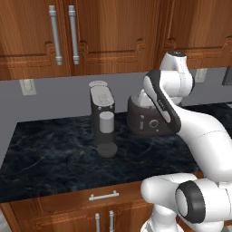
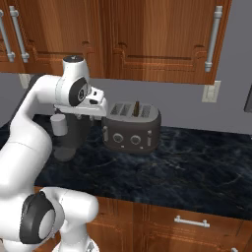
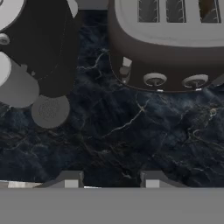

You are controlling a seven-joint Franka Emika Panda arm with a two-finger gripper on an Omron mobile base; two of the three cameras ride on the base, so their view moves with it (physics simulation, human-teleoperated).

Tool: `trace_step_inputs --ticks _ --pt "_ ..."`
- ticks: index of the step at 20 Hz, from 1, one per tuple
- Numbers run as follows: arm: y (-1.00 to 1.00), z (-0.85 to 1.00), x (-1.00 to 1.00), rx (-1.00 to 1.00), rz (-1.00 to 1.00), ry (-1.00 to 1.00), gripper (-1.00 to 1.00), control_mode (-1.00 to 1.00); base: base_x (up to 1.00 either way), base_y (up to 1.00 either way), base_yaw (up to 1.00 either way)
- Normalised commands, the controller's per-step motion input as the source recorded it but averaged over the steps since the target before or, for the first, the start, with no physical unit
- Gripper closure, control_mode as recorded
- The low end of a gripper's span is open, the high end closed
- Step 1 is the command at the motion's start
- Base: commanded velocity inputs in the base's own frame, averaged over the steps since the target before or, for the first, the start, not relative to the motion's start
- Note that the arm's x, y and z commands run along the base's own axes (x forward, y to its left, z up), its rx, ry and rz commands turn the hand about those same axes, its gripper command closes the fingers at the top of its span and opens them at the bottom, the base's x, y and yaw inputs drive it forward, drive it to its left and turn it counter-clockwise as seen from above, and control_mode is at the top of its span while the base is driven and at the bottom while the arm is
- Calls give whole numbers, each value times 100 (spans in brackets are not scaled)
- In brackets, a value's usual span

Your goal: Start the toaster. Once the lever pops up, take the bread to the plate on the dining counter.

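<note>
Hand view cuts off the toaster [image 3: 168,48] top (bread hidden); pincer [image 3: 111,180] gapes empty.

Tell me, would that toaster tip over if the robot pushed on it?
Probably not. The toaster looks squat and wide, resting flat on the counter, so it seems stable. A sideways shove might slide it, since the marbled top looks smooth. The bread standing in its slot looks thin and light.

The arm [image 1: 167,106] hides the toaster's [image 1: 144,118] right side; the bread [image 2: 137,109] barely shows.
</note>
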Motion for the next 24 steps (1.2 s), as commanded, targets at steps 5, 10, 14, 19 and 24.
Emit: trace_step_inputs --ticks 5,10,14,19,24 --pt "-30 0 -2 0 0 0 -100 -100 0 0 0" --pt "-76 0 -10 0 0 0 -100 -100 0 0 0" --pt "-86 0 -18 0 5 -2 -100 -100 0 0 0" --pt "-93 0 -12 1 6 -7 -100 -100 0 0 0" --pt "-89 0 -1 2 5 -9 -100 -100 0 0 0"
